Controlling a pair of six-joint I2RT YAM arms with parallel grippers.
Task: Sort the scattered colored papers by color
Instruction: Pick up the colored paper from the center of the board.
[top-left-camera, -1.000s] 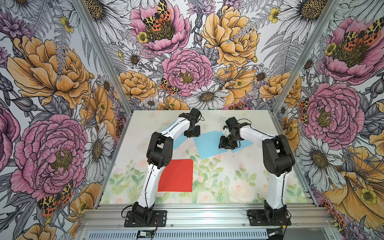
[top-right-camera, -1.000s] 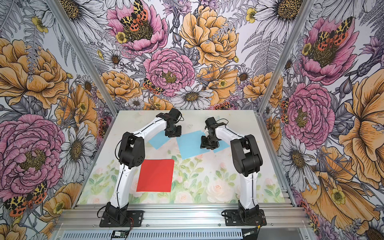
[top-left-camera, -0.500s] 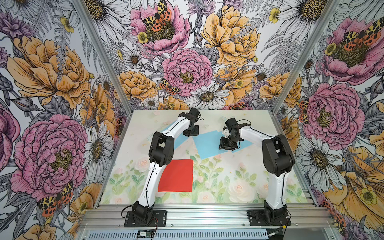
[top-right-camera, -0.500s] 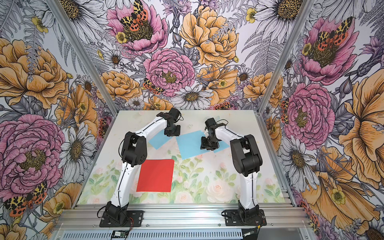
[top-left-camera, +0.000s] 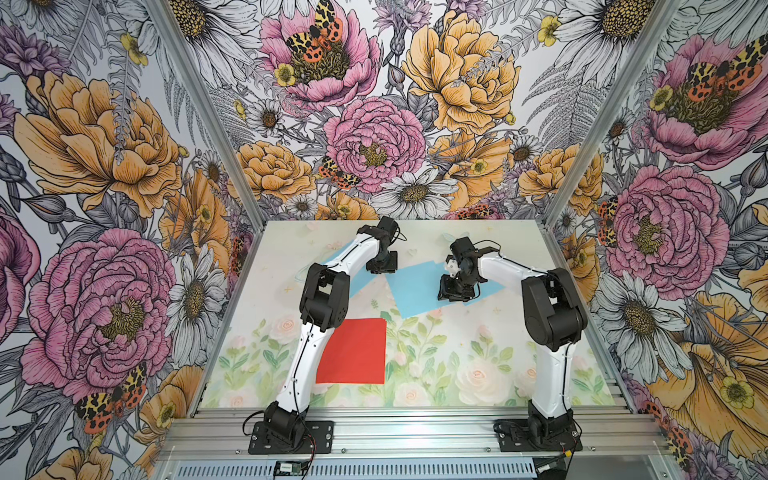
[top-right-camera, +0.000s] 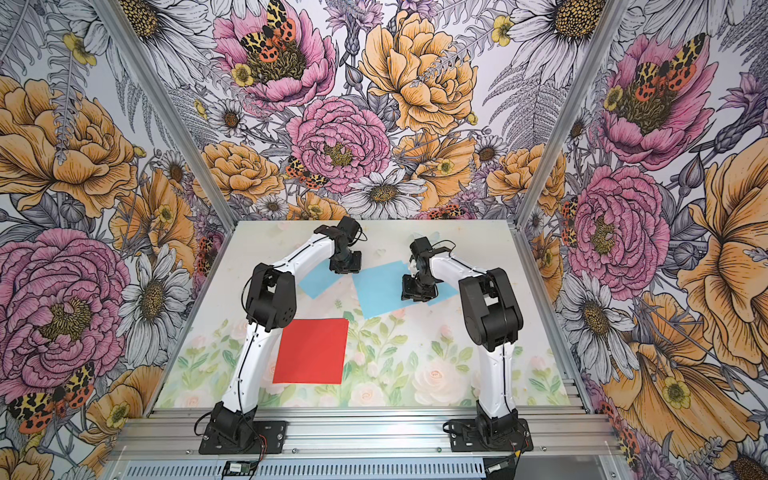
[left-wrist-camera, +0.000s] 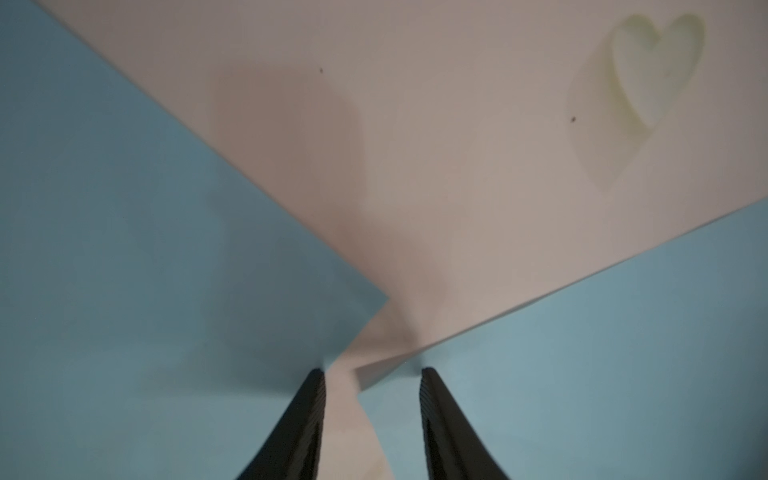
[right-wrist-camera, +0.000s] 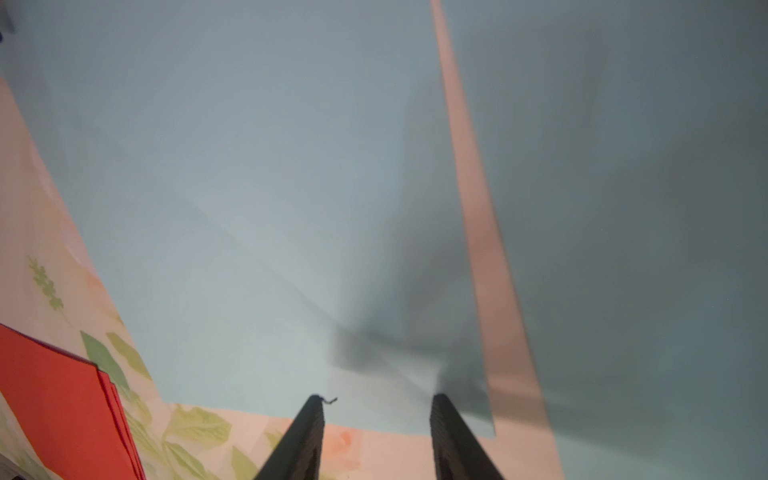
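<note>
Papers lie in two colours on the worktop (top-left-camera: 457, 374). The red stack (top-left-camera: 353, 351) sits toward the front, just beside the left arm. In both top views it reads as one square (top-right-camera: 311, 351), but the right wrist view shows several layered edges (right-wrist-camera: 54, 395).

Three blue sheets lie in a row farther back. The left sheet (top-left-camera: 359, 282) is partly hidden under the left arm. The middle sheet (top-left-camera: 415, 291) lies in the open. The right sheet (top-left-camera: 488, 286) peeks out from under the right arm.

The left gripper (top-left-camera: 382, 268) is low over the spot where the left and middle sheets nearly meet. In its wrist view the left sheet (left-wrist-camera: 124, 249) and the middle sheet (left-wrist-camera: 602, 353) point corners at each other, with a narrow strip of bare worktop between. The gripper (left-wrist-camera: 372, 370) is spread across that strip with nothing pinched. One finger is at each sheet's edge.

The right gripper (top-left-camera: 455, 293) is low over the right part of the middle sheet. In its wrist view it is likewise spread (right-wrist-camera: 378, 398), gripping nothing, with its tips at the near edge of the middle sheet (right-wrist-camera: 249, 208). A thin band of worktop separates that sheet from the right sheet (right-wrist-camera: 644, 208). I cannot tell whether either gripper's tips touch the paper.
</note>
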